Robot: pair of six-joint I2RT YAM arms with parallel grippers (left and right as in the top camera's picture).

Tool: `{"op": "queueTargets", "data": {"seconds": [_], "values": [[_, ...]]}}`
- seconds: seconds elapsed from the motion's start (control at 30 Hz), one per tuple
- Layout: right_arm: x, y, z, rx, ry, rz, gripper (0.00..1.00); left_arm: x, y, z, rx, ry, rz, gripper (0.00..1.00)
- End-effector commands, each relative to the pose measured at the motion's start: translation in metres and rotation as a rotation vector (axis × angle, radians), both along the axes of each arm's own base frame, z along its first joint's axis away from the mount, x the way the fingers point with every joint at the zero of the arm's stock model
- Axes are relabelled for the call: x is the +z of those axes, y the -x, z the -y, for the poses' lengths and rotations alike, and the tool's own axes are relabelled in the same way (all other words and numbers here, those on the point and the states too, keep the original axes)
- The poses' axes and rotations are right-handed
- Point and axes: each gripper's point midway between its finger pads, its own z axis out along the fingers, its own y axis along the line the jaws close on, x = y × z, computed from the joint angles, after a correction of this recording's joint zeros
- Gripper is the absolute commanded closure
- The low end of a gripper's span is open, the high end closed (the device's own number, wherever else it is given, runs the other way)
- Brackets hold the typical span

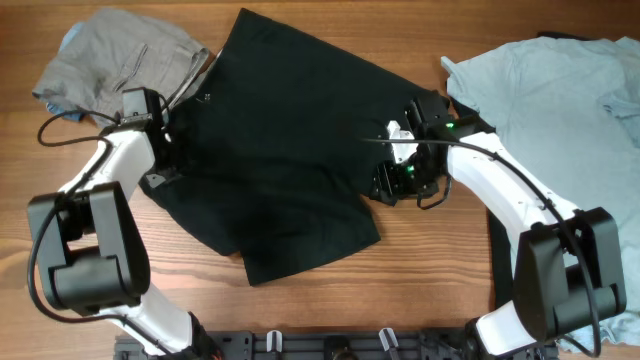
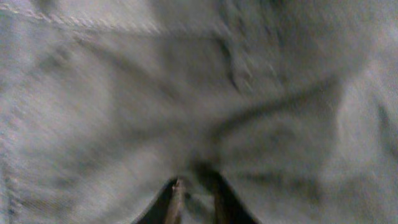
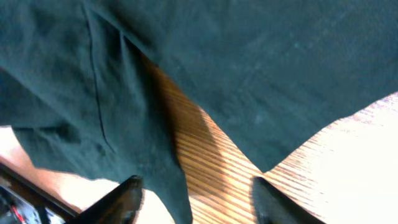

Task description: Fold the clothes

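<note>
Black cotton shirt [image 1: 280,150] mid-fold on wooden worktop [image 1: 330,300]; right tool [image 3: 199,196], three o'clock, released astride its hem, likely must clench next; left tool [image 2: 197,202], nine o'clock, grip unclear.

Dark garment [image 3: 249,62] draped over wooden table [image 3: 348,168], tool [image 3: 198,200] spread wide

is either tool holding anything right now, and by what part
Left tool looks slightly open at the left edge of the black garment, though that view is blurred. Right tool is open at its right edge, holding nothing.
</note>
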Motion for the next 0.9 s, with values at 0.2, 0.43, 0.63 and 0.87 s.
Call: {"op": "queueTargets", "data": {"seconds": [0.2, 0.43, 0.63, 0.87], "values": [[-0.049, -0.076, 0.045, -0.461, 0.171, 0.199, 0.94, 0.1, -0.006, 0.072, -0.28, 0.073, 0.268, 0.75], [-0.099, -0.112, 0.075, -0.593, 0.136, 0.204, 0.96, 0.105, 0.0, 0.106, -0.398, 0.076, 0.277, 0.74], [-0.091, -0.181, 0.11, -0.661, 0.132, 0.333, 0.96, 0.108, -0.004, 0.11, -0.406, 0.076, 0.299, 0.61], [0.026, -0.267, 0.125, -0.522, 0.065, 0.596, 0.92, 0.108, -0.002, 0.12, -0.435, 0.083, 0.299, 0.42]]}}
